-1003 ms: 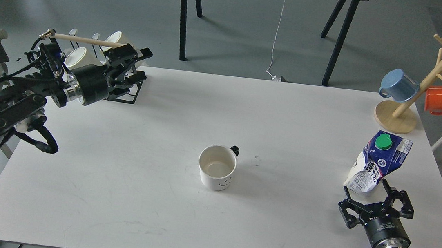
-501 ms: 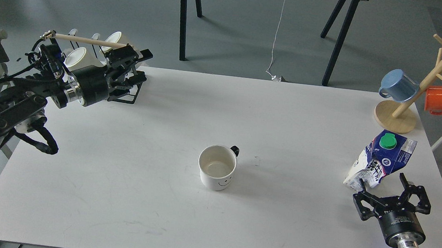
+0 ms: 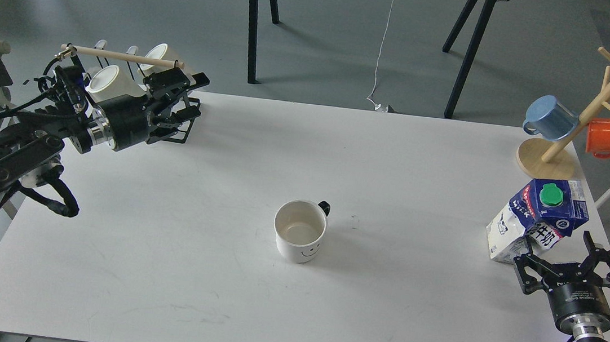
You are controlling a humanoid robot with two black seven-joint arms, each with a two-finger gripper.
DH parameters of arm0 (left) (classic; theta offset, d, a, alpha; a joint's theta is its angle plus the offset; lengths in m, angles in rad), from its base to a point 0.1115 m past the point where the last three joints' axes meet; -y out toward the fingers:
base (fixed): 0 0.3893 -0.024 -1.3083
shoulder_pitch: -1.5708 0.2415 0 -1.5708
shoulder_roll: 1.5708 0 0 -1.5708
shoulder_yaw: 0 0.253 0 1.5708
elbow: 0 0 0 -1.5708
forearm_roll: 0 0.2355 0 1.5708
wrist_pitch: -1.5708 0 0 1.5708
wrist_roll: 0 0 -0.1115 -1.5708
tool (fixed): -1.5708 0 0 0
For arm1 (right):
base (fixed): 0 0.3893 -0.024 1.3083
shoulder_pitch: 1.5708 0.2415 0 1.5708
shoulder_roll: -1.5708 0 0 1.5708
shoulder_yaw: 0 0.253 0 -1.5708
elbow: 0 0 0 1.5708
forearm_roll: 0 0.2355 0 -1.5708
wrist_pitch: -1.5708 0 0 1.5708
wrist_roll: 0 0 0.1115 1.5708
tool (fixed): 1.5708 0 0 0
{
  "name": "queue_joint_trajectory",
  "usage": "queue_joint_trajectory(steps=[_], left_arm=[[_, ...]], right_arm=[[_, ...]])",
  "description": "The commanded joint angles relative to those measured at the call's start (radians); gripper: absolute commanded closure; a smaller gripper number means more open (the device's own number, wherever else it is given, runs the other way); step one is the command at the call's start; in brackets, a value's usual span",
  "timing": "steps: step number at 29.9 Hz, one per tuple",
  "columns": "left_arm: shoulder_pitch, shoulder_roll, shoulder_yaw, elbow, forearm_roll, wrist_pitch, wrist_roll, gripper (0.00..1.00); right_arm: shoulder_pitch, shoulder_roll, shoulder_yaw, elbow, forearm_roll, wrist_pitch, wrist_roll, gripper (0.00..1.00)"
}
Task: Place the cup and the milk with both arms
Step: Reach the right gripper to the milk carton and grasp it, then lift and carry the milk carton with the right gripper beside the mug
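Observation:
A white mug (image 3: 298, 238) with a smiley face stands upright and empty at the table's middle, handle pointing away. A blue-and-white milk carton (image 3: 539, 219) with a green cap is tilted near the right edge. My right gripper (image 3: 568, 268) is just in front of it, with its jaws spread wide, not holding it. My left gripper (image 3: 195, 92) is open and empty at the far left, beside a black cup rack, far from the mug.
A black rack (image 3: 176, 132) with white cups (image 3: 109, 80) and a wooden rod stands at the far left corner. A wooden mug tree (image 3: 546, 160) with a blue mug (image 3: 552, 118) and an orange mug (image 3: 608, 136) stands at the far right.
My right gripper has moved to the right and a little away, and the milk carton now tilts differently. My left arm has drawn back slightly to the left. The mug has not moved.

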Motion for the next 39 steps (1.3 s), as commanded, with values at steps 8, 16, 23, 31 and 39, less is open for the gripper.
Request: queue_joint_trajectory(steps=[8, 16, 23, 31, 39], left_arm=[[0.005, 0.0, 0.001, 0.0, 0.0, 0.0, 0.0, 0.1], [0.005, -0.002, 0.001, 0.003, 0.0, 0.0, 0.0, 0.1], [0.018, 0.0, 0.001, 0.005, 0.002, 0.0, 0.0, 0.1], [0.018, -0.006, 0.0, 0.025, 0.0, 0.0, 0.0, 0.09], [0.019, -0.011, 0.001, 0.026, 0.0, 0.0, 0.0, 0.09]], right_arm=[[0.01, 0.033, -0.009, -0.003, -0.009, 0.0, -0.002, 0.02], [0.044, 0.048, -0.012, -0.007, -0.009, 0.0, -0.002, 0.02], [0.087, 0.08, -0.014, -0.041, -0.009, 0.0, -0.002, 0.02], [0.082, 0.08, -0.021, -0.032, -0.035, 0.0, -0.017, 0.21], [0.081, 0.083, -0.018, -0.027, -0.069, 0.0, -0.023, 0.67]])
